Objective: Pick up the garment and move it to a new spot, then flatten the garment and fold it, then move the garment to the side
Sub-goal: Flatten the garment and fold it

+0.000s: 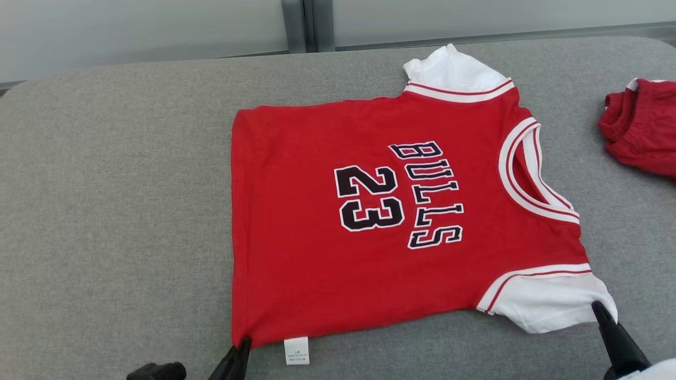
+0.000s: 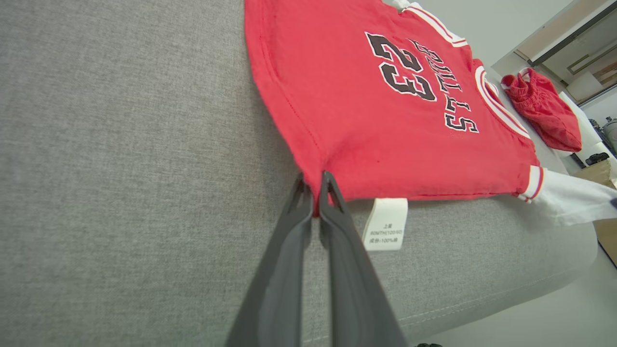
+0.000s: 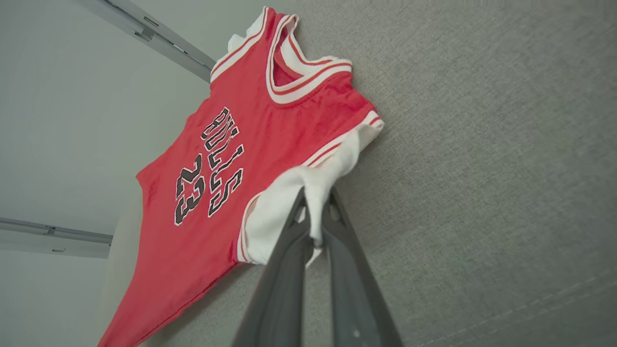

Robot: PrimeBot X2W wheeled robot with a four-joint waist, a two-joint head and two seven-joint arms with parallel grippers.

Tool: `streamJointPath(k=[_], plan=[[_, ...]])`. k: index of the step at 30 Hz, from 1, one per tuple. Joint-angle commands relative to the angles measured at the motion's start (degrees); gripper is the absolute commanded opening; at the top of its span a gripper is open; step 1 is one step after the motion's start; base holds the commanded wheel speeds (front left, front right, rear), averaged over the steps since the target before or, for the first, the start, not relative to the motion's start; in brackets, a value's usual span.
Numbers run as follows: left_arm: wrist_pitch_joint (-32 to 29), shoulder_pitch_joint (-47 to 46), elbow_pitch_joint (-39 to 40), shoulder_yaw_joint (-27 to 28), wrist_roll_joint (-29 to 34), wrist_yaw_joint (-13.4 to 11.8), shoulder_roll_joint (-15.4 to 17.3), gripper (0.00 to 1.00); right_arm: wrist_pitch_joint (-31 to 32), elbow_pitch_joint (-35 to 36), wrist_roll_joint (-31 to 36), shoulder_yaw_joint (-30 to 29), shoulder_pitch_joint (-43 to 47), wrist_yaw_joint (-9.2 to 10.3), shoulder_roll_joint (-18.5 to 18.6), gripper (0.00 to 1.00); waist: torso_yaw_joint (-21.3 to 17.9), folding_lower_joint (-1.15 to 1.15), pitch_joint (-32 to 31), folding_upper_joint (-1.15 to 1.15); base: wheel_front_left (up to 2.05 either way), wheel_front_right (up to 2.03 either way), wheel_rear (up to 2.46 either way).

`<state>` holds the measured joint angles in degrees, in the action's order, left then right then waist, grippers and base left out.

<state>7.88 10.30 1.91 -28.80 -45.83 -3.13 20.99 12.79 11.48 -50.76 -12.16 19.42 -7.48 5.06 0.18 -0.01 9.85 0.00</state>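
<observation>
Two grippers pinch the near edge of the garment (image 1: 369, 211), a red jersey with white sleeves that lies spread flat, print up, on a wide grey fabric surface (image 1: 105, 211). The left gripper (image 1: 244, 345) is closed tight on the hem corner, with red cloth nipped between its tips. Just right of those tips a white care label (image 1: 296, 350) pokes out from under the hem onto the grey. The right gripper (image 1: 598, 307) is clamped too, biting a fold of the near white sleeve, which bunches where the tips meet. Beyond both pairs of fingers the jersey stretches away to its far sleeve.

The surface is woven and padded, with rounded corners and a stitched seam along its side. Further right of the right fingers and beyond them, a second red garment (image 1: 641, 132) sits crumpled on the same padding. Behind the far edge stand pale wall panels (image 1: 132, 26) split by a grey upright strip (image 1: 306, 24). A pale floor (image 2: 530, 318) shows below the cushion's side.
</observation>
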Motion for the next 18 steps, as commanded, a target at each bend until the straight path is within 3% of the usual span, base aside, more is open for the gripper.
streamJointPath(k=[1, 11, 18], plan=[[-1.02, -2.51, -0.29, -0.05, -0.09, 0.23, 0.60, 0.00, 1.14, -0.29, 1.07, -0.05, -2.41, 0.00, 0.67, 0.00, 0.23, 0.01, -0.22, 0.00, 0.00, 0.00, 0.00], [-11.85, -16.85, -1.78, 0.30, -2.97, 1.59, 0.94, 0.00, 11.95, -4.06, 9.50, 0.73, -21.62, 0.00, 6.02, 0.00, 0.84, 0.01, 3.34, 0.00, 0.00, 0.00, 0.00], [-19.08, -26.47, -8.49, 0.54, -2.63, -1.50, 1.02, 0.00, 16.27, -9.28, 14.89, 1.85, -32.24, 0.00, 7.15, 0.00, 1.92, 0.01, 6.46, 0.00, 0.00, 0.00, 0.00]])
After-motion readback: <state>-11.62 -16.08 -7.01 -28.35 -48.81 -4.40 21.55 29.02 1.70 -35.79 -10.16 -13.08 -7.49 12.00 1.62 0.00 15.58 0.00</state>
